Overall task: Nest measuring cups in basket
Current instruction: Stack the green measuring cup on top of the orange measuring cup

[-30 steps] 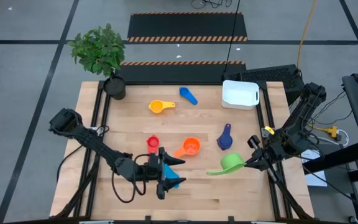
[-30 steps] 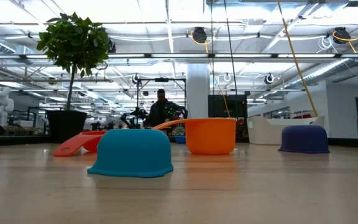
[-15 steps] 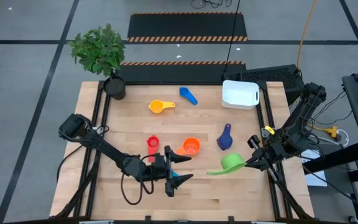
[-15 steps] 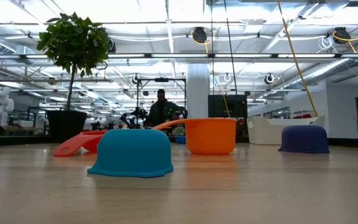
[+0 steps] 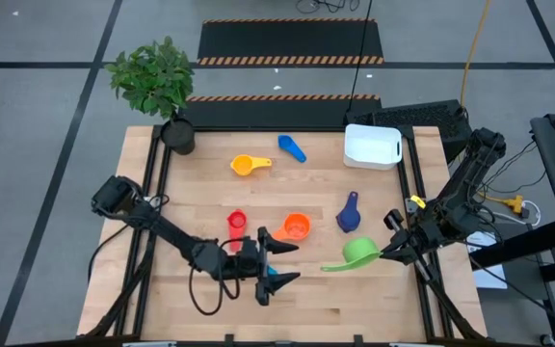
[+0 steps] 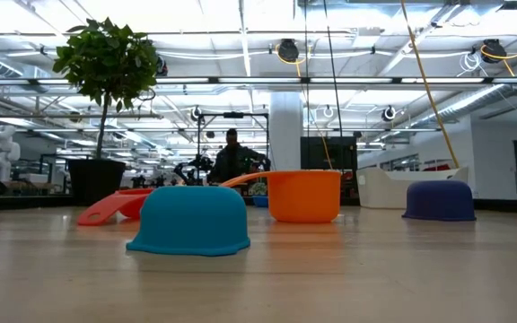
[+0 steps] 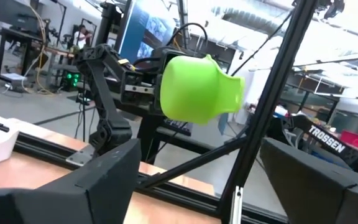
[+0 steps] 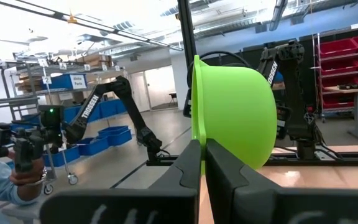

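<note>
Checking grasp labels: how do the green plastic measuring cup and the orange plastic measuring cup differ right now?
The green plastic measuring cup is pinched by its rim in the shut right gripper; the orange plastic measuring cup is held by nothing. In the right wrist view the green cup is tipped on its side; in the low view the orange cup stands upright on the wooden table. Both are scoop-shaped with flat handles.

- We read "TROSSEN" in white on a dark arm segment (image 7: 324, 138), lower right of the left wrist view.
- We read "TROSSEN" along a dark robot arm (image 8: 94, 107), left of centre in the right wrist view.
</note>
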### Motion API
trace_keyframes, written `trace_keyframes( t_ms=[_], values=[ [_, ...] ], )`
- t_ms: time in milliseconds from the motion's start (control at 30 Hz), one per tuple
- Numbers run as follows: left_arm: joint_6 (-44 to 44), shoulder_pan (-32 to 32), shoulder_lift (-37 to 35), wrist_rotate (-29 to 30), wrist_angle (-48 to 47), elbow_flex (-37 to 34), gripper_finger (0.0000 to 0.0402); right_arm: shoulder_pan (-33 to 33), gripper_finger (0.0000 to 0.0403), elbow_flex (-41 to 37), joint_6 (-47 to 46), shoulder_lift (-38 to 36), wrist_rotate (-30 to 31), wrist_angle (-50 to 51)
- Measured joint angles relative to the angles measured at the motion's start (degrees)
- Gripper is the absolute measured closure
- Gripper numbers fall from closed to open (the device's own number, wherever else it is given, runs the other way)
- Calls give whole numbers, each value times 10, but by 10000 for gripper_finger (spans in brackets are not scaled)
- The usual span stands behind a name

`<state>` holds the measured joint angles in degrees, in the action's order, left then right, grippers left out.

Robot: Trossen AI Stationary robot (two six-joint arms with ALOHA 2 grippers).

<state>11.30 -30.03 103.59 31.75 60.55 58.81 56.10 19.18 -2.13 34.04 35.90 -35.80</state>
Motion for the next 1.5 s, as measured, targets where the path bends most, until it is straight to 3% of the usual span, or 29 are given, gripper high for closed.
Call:
trace_keyframes(
  t_ms=[200, 500, 633, 833, 1100, 1500],
  values=[
    [18, 5, 1, 0, -8, 0, 29, 0, 403, 0, 0, 0, 0, 0],
    [11, 6, 1, -2, -2, 10, 25, 0, 403, 0, 2, 0, 0, 1],
    [16, 7, 1, -6, -41, 44, 25, 0, 403, 0, -2, 0, 3, 9],
    [73, 15, 9, 16, -212, 124, 25, 0, 403, 0, -17, 0, 5, 9],
    [36, 14, 64, 21, -226, 199, 26, 0, 403, 0, -28, 7, 32, 9],
    [23, 10, 66, 17, -226, 205, 114, 0, 403, 0, -37, 8, 31, 12]
  ],
)
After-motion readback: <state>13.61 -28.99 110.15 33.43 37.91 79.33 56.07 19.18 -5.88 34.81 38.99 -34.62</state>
